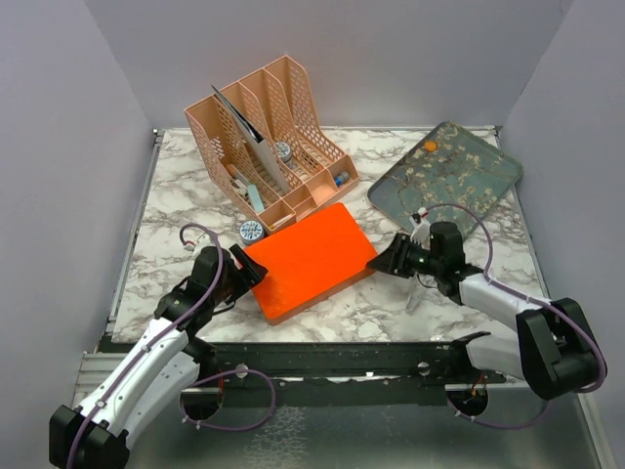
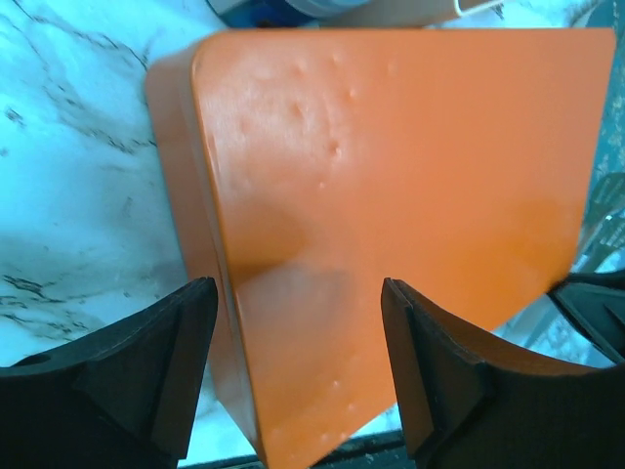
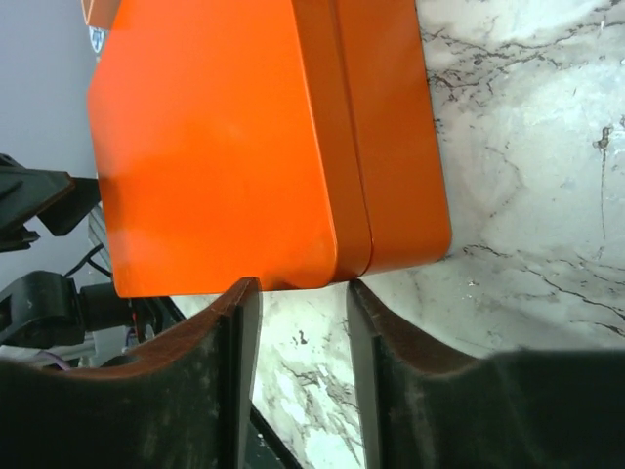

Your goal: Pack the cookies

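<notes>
A closed orange rectangular box [image 1: 308, 259] lies slantwise mid-table. My left gripper [image 1: 252, 269] is open at its near-left corner. In the left wrist view [image 2: 298, 371] the jaws stand wide, one beside the box's [image 2: 391, 176] side wall and one over its lid. My right gripper [image 1: 383, 262] is open at the box's right corner. In the right wrist view [image 3: 301, 332] the fingertips sit just short of the box [image 3: 225, 147], with marble between them. One orange round cookie [image 1: 430, 146] lies on the patterned tray [image 1: 459, 181] at the far right. The other cookies are hidden.
A peach desk organizer [image 1: 269, 137] stands at the back, holding papers and a small round tin [image 1: 283, 151]. A round blue-and-white tin [image 1: 250, 232] sits between the organizer and the orange box. Grey walls close in the table on three sides.
</notes>
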You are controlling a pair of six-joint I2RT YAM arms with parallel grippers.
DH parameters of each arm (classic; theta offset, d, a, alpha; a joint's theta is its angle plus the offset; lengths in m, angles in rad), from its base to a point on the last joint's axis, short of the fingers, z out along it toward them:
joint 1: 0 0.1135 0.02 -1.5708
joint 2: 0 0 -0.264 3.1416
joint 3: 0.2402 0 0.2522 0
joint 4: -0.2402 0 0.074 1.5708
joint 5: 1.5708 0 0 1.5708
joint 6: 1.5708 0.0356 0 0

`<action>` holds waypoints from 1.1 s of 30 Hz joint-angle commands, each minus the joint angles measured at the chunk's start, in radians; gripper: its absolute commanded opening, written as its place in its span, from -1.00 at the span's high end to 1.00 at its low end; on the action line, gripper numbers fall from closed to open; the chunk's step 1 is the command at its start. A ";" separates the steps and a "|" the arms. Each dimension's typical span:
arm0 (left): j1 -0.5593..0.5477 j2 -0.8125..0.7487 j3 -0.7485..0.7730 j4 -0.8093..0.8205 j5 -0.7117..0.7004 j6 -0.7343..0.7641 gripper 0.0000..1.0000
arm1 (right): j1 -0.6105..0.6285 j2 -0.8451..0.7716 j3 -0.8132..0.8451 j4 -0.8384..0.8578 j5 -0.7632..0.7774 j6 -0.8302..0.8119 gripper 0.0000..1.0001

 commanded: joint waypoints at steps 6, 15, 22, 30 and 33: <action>0.000 0.028 0.029 0.044 -0.242 0.087 -0.49 | 0.007 -0.034 0.240 -0.307 0.109 -0.211 -0.23; 0.010 0.145 0.000 0.201 -0.213 0.053 -0.44 | 0.005 0.153 0.450 -0.390 0.119 -0.308 -0.27; 0.012 0.163 -0.020 0.233 -0.196 0.053 -0.42 | 0.007 0.307 0.471 -0.349 -0.005 -0.307 -0.12; 0.012 0.201 -0.034 0.268 -0.112 0.068 -0.41 | 0.013 0.193 0.247 -0.250 -0.120 -0.221 -0.05; 0.012 0.204 -0.043 0.299 -0.062 0.071 -0.38 | 0.025 0.104 0.157 -0.235 -0.151 -0.181 -0.02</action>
